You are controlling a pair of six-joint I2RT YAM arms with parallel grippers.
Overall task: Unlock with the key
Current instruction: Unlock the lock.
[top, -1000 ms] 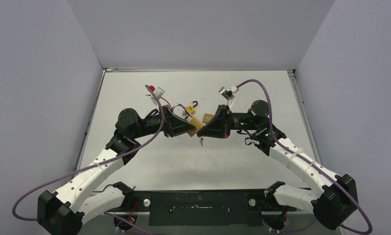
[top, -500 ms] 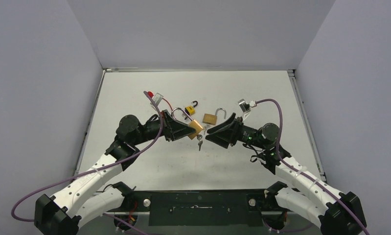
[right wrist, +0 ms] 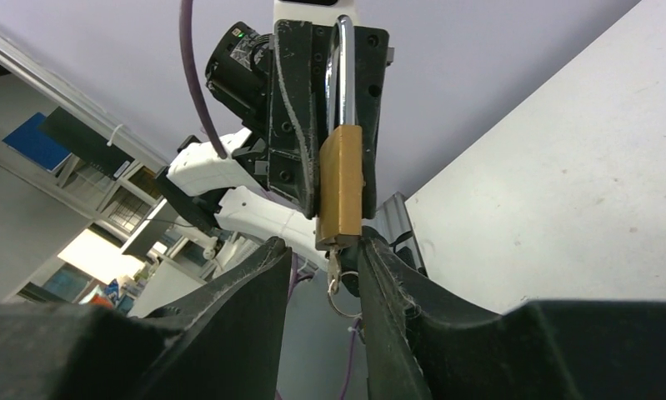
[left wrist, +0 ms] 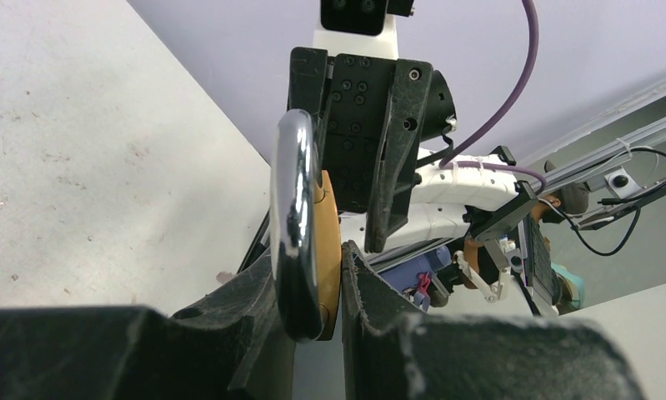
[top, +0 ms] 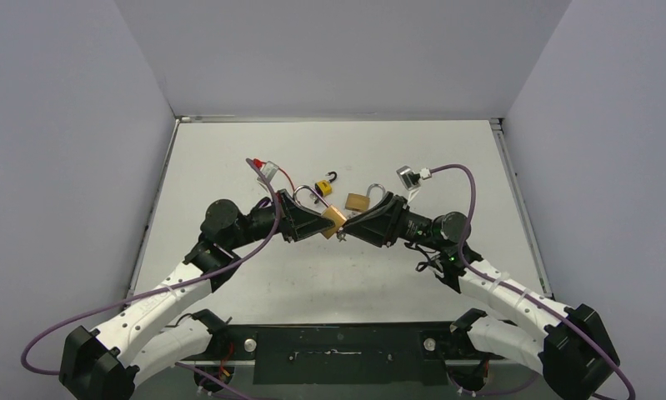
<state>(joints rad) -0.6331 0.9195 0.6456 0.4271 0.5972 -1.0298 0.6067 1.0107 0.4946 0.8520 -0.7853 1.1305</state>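
The left gripper (left wrist: 312, 275) pinches the brass padlock (right wrist: 340, 183) above the middle of the table (top: 229, 158), while the right gripper's (right wrist: 327, 247) jaws stand spread around the key (right wrist: 333, 268) hanging beneath it.

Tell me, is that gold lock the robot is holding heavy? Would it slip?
Probably heavy for its size: the padlock looks like solid brass. Its shiny shackle may be slippery, so the left gripper pinching the flat sides seems wise. The key below has a loose ring that would likely jiggle.
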